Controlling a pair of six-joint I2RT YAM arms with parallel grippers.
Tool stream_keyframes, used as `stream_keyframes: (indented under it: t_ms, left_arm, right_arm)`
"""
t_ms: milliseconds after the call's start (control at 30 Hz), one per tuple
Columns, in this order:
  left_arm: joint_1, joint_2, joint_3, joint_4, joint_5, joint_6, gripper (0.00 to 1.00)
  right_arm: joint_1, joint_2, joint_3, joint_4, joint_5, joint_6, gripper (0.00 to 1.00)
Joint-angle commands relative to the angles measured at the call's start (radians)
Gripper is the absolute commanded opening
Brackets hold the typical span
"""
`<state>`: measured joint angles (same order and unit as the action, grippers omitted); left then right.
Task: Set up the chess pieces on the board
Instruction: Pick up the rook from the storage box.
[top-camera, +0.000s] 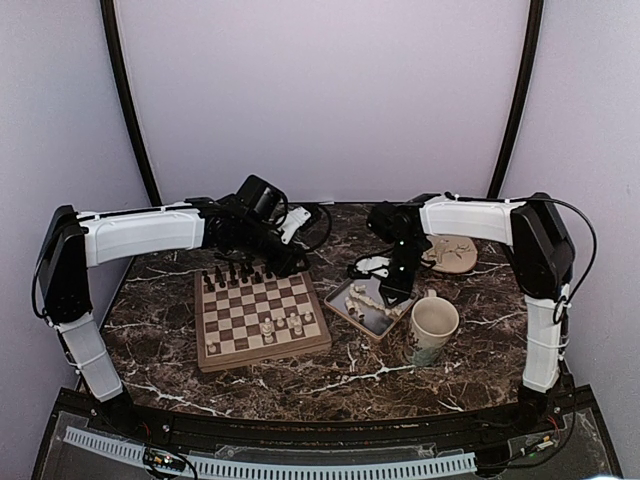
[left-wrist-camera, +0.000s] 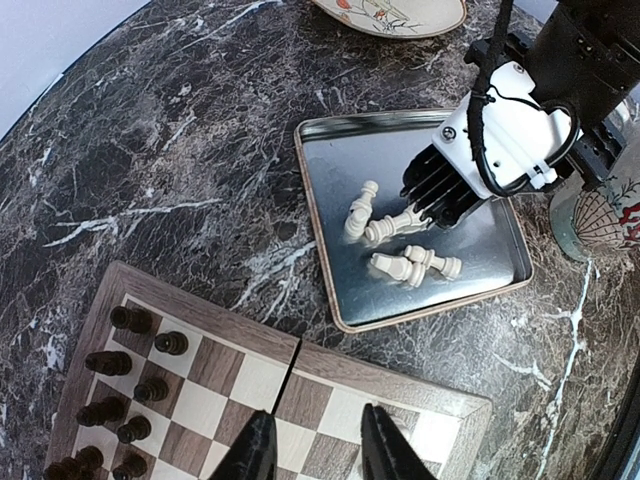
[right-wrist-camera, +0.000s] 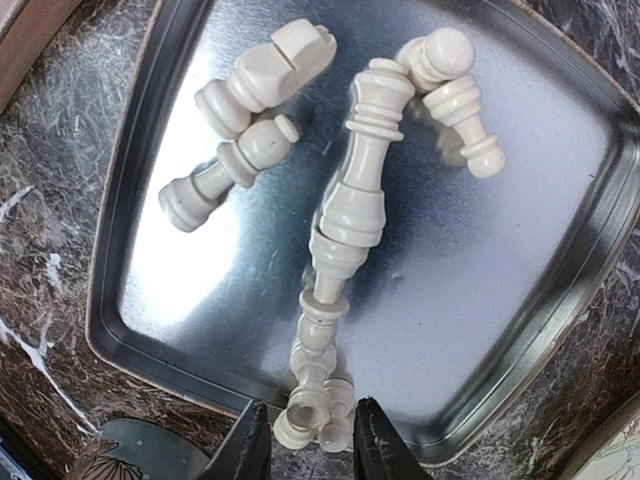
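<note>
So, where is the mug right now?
In the top view the mug stands on the right half of the table, just right of the grey tray, with the plate behind it.

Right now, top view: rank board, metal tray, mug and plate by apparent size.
1. board
2. metal tray
3. mug and plate look about alike; the right arm hides part of the plate, so I won't rank them.

Cream chess pieces (right-wrist-camera: 365, 170); brown-checked board (top-camera: 240, 337); grey tray (right-wrist-camera: 500, 300).
</note>
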<state>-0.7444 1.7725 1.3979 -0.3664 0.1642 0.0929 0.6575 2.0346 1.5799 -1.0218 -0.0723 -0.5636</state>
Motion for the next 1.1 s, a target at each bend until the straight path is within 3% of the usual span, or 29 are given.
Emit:
stream_keyframes:
  t_ms: [0,167,433,667,1067]
  left_arm:
    - [0.002,-0.029,-0.019,0.017,0.007,-0.003,0.31]
    - [0.002,-0.027,-0.018,0.018,0.008,-0.004,0.31]
    - [0.0,-0.018,-0.017,0.011,0.014,-0.005,0.3]
    - [0.0,-0.018,-0.019,0.01,0.015,-0.007,0.3]
    - [0.0,-0.019,-0.018,0.034,0.034,-0.028,0.3]
  right_arm:
    - [0.002,0.011,0.026,-0.025,0.043,0.007,0.28]
    - [0.002,0.023,0.025,-0.027,0.041,0.008,0.21]
    - [0.003,0.045,0.039,-0.009,0.016,0.02,0.18]
    - [0.002,0.04,0.068,-0.028,0.013,0.024,0.04]
    - [-0.001,-0.053,0.114,-0.062,-0.038,0.039,0.02]
